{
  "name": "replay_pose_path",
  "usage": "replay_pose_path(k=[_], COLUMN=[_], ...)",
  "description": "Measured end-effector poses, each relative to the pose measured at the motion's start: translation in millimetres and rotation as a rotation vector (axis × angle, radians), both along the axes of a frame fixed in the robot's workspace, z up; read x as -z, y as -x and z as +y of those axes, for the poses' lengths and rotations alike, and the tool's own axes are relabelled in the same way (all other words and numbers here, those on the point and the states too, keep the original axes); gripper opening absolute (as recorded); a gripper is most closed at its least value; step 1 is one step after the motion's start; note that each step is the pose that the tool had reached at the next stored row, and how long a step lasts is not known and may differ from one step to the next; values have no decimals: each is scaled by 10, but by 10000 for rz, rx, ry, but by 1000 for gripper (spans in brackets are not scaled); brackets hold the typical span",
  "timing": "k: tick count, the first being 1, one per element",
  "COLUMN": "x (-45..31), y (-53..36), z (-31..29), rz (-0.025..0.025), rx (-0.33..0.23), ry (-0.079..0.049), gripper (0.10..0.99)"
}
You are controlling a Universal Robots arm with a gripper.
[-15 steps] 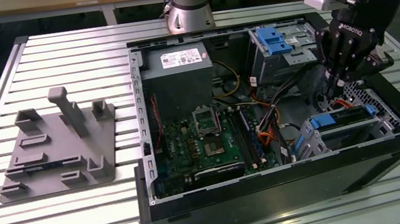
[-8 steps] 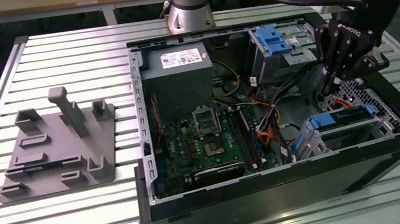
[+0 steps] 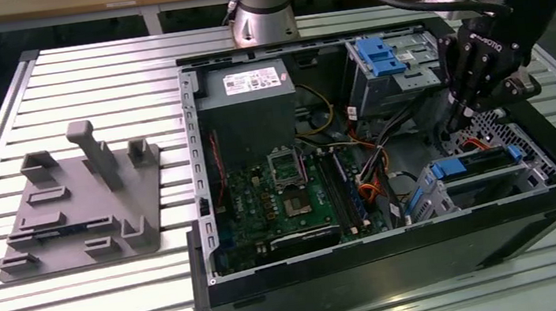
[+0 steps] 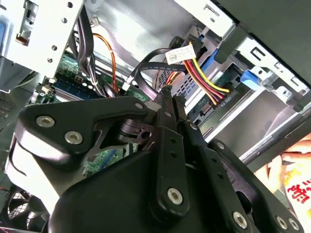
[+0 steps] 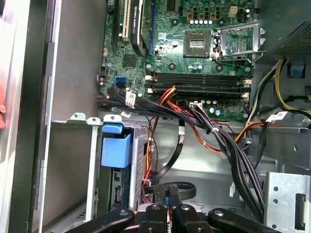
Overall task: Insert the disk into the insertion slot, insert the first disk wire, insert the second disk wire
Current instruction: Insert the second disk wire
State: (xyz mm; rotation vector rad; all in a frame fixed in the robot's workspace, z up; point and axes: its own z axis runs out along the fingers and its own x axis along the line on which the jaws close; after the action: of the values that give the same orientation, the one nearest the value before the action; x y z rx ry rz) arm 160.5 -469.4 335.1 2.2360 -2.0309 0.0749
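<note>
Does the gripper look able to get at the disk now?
Probably yes: the gripper, shut on a black wire, hangs close by the disk seated in the insertion slot; the case is open.

Slatted metal table [image 3: 87, 67]. Grey fixture plate [image 3: 83, 207] with upright posts lies flat near the table's edge at the exterior view's left. Open black computer case [image 3: 378, 278] sits beside it, reaching toward the near edge. Inside: grey power supply [image 3: 246, 112], green motherboard [image 3: 283, 198], metal cage with blue latch [image 3: 383, 59], bundled black cables [image 5: 223, 141].
</note>
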Motion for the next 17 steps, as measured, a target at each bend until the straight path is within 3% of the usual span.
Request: replay_pose_path(k=[4,6,14,17], x=[-20,-39,-92,-138], y=[-9,-12,-16,-16], z=[-39,-52,-84,-114], rz=[0,0,1,1], rx=[1,2,8,14], ry=[-69,-163,-863,-971], gripper=[145,145,145,145])
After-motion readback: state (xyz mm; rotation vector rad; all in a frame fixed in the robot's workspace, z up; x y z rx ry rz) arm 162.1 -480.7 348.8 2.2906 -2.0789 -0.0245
